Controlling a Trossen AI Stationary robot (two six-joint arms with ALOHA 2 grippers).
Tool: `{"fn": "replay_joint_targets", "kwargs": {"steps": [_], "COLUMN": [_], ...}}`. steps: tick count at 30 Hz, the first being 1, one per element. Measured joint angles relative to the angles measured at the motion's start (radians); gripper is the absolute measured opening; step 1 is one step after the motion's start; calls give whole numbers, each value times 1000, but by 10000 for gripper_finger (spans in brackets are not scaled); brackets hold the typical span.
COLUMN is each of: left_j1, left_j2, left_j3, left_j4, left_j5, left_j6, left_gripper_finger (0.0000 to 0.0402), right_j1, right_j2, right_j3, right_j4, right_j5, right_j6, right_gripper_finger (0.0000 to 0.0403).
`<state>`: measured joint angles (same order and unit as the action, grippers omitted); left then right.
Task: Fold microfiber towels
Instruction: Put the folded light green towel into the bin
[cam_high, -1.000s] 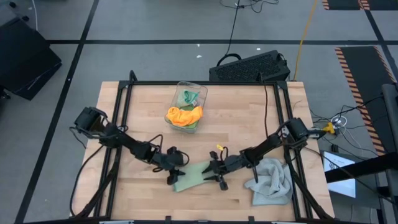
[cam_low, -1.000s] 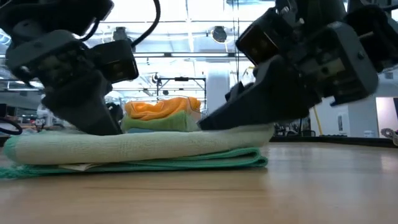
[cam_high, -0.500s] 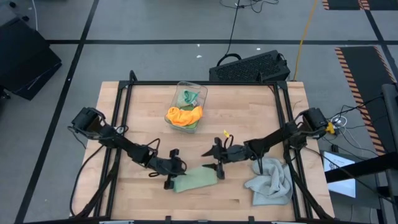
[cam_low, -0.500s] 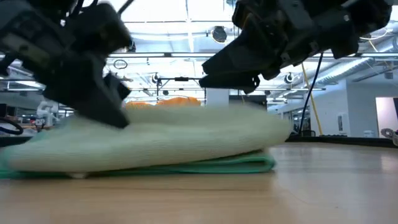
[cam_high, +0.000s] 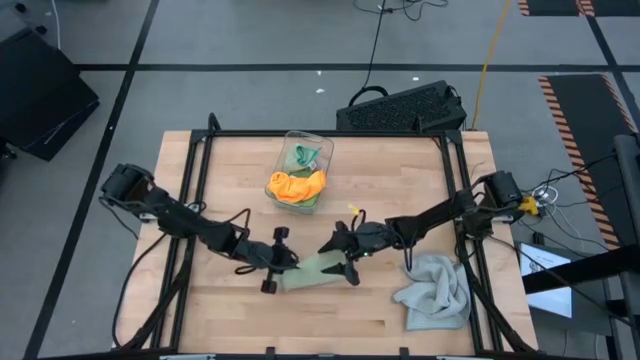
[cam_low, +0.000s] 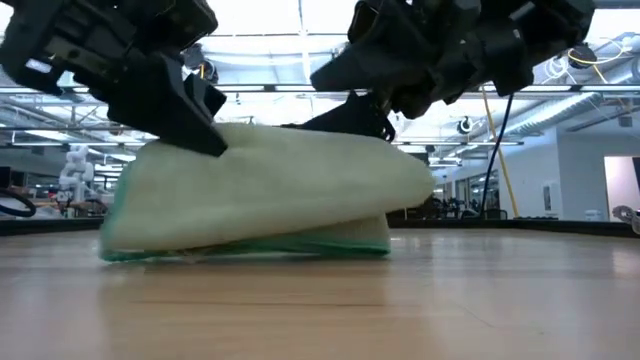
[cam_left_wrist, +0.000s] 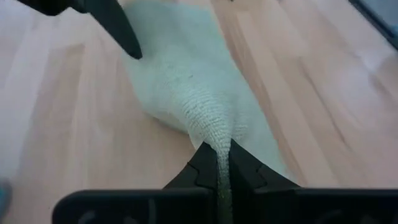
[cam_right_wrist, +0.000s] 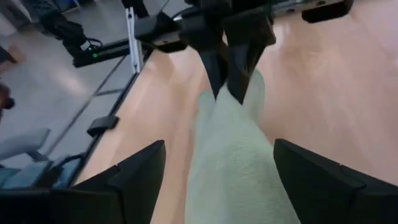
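A sage green microfiber towel (cam_high: 315, 270) lies folded near the table's front middle, with its left end raised. My left gripper (cam_left_wrist: 217, 160) is shut on that raised end. My right gripper (cam_high: 341, 260) hangs open over the towel's right end, one finger on either side of the cloth (cam_right_wrist: 230, 155). A light grey towel (cam_high: 435, 292) lies crumpled at the front right. Orange (cam_high: 296, 186) and bright green (cam_high: 306, 156) towels sit in the clear bin. My left gripper pinches the sage towel's left end (cam_left_wrist: 214, 140) between its two shut fingers, coming slanting down from the table's left. That end is bunched and lifted (cam_low: 185, 150). The towel's lower edge (cam_low: 250, 247) stays on the table. My right gripper: I cannot tell whether its open fingers touch the towel.
The clear plastic bin (cam_high: 318, 142) stands at the table's far middle. A black metal frame (cam_high: 196, 170) runs along the table's sides. Bare wood lies in front of the sage towel (cam_low: 330, 310) and at the table's far left.
My left gripper has shut on the sage towel's left end and risen, drawing that end up off the table into a hump. My right gripper has opened, let go of the towel's right end and risen a little toward the far edge.
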<state>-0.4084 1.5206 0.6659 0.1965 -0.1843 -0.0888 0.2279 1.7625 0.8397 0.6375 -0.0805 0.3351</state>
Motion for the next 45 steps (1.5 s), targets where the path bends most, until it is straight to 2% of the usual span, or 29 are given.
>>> {"fn": "replay_joint_targets", "kwargs": {"steps": [6, 12, 16, 21, 27, 33, 39, 45], "left_j1": [39, 97, 141, 208, 313, 458, 659, 873], "left_j2": [-98, -190, -232, -296, -384, -454, -482, -435], "left_j3": [0, 0, 0, 0, 0, 0, 0, 49], "left_j4": [6, -22, -44, -48, -49, -61, -68, -75], "left_j5": [23, 85, 85, 84, 139, 161, 361, 613], "left_j6": [84, 166, 187, 214, 276, 275, 308, 358], "left_gripper_finger": [16, 9, 16, 13, 12, 11, 12, 11], "right_j1": [-48, -99, -114, -128, -164, -182, -183, -189], "right_j2": [-29, -169, -273, -358, -423, -436, -436, -436], "right_j3": [-2, -2, -3, -51, -103, -141, -189, -248], "right_j4": [-52, -142, -226, -238, -231, -231, -191, -75], "right_j5": [1, 66, 144, 264, 409, 470, 584, 608], "right_j6": [-112, -258, -365, -460, -483, -492, -545, -614], "right_gripper_finger": [280, 279, 279, 279, 279, 279, 279, 279]}}
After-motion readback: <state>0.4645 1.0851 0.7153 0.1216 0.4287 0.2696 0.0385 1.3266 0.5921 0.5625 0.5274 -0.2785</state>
